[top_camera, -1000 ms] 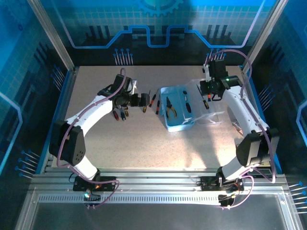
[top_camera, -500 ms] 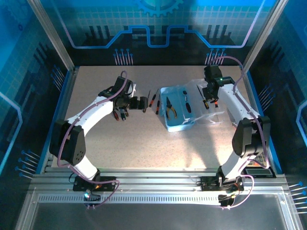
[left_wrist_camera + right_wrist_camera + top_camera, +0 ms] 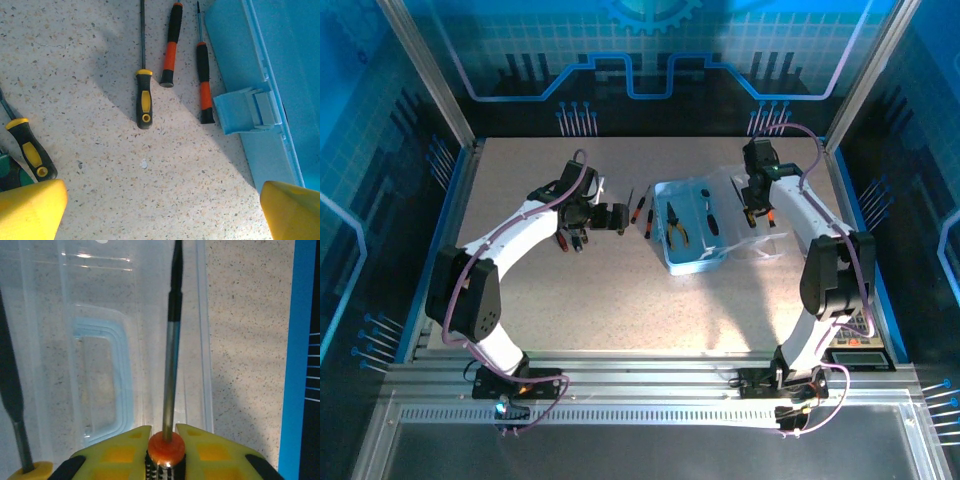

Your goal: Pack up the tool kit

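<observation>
Top: tool case [image 3: 692,258] sits mid-right on the table [image 3: 620,310], lid off. Clear lid [image 3: 767,238] lies touching its right side, near the right rail [image 3: 855,215]. Pliers [image 3: 676,226] are in the case. Wide bare table toward the near edge. Left gripper [image 3: 620,218] is low, just left of the case; right gripper [image 3: 753,208] is over the lid.

Left wrist: fingertips [image 3: 30,210] spread wide, nothing between them, bare table below. Ahead lie a yellow/black screwdriver [image 3: 143,100] and two red/black screwdrivers [image 3: 171,47], the right one just beside the case wall and latch [image 3: 245,107].

Right wrist: fingers [image 3: 115,452] pinch an orange-collared screwdriver [image 3: 170,370], shaft pointing out over the lid handle. Bare table strip between lid edge and rail.
</observation>
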Available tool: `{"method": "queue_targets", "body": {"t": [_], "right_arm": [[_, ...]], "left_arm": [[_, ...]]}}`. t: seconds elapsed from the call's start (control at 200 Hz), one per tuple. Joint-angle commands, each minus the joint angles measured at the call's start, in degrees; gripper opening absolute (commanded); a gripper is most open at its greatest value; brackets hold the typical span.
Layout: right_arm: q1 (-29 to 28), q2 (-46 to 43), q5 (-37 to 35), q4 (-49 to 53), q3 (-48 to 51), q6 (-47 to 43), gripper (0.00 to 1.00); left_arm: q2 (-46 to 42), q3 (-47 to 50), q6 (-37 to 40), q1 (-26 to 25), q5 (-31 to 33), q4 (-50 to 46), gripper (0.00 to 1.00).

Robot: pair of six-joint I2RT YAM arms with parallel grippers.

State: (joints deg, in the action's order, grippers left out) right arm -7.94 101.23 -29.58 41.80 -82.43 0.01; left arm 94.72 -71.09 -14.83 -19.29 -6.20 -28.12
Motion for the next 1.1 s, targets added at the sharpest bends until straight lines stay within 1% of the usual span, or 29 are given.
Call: {"method": "queue_targets", "body": {"t": [0.0,0.255,0.4,0.48,0.63,0.66,0.82,0.986,1.051,1.096], "right_arm": [[0.8,1.4,0.9,-0.8,0.9,0.0,0.24],[0.7,-0.8,3.8,-0.3,0.9,0.4,0.40],[0.6,-3.2,4.9,0.3,1.0,0.5,0.52],[0.1,-5.3,5.5,0.8,1.1,0.4,0.63],[-1.4,-9.9,6.3,1.6,1.4,0.0,0.95],[-1.7,-10.7,6.4,1.8,1.4,0.0,1.00],[-3.4,-13.7,9.1,3.2,1.2,0.0,1.00],[-6.4,-16.3,17.7,1.3,3.0,-0.2,1.00],[-7.7,-16.5,19.3,0.3,3.9,-0.1,1.00],[-8.5,-16.2,20.1,0.1,4.1,0.0,1.00]], "left_arm": [[0.8,-0.9,0.9,0.0,0.9,-1.9,0.99],[1.4,-1.0,1.4,0.2,1.7,-2.7,0.99],[1.3,-0.9,1.6,0.6,2.3,-3.1,0.99],[1.0,-0.5,1.7,1.2,3.1,-3.5,0.99],[-0.2,0.8,1.7,3.2,5.2,-4.5,0.99],[-0.5,1.0,1.7,3.6,5.6,-4.7,0.99],[-1.1,2.6,1.0,5.9,8.5,-5.7,0.99],[0.0,5.4,-1.9,9.6,13.1,-4.8,0.99],[0.6,6.8,-3.0,11.7,14.9,-3.5,0.99],[1.1,7.6,-3.7,13.3,15.0,-2.4,0.99]]}}
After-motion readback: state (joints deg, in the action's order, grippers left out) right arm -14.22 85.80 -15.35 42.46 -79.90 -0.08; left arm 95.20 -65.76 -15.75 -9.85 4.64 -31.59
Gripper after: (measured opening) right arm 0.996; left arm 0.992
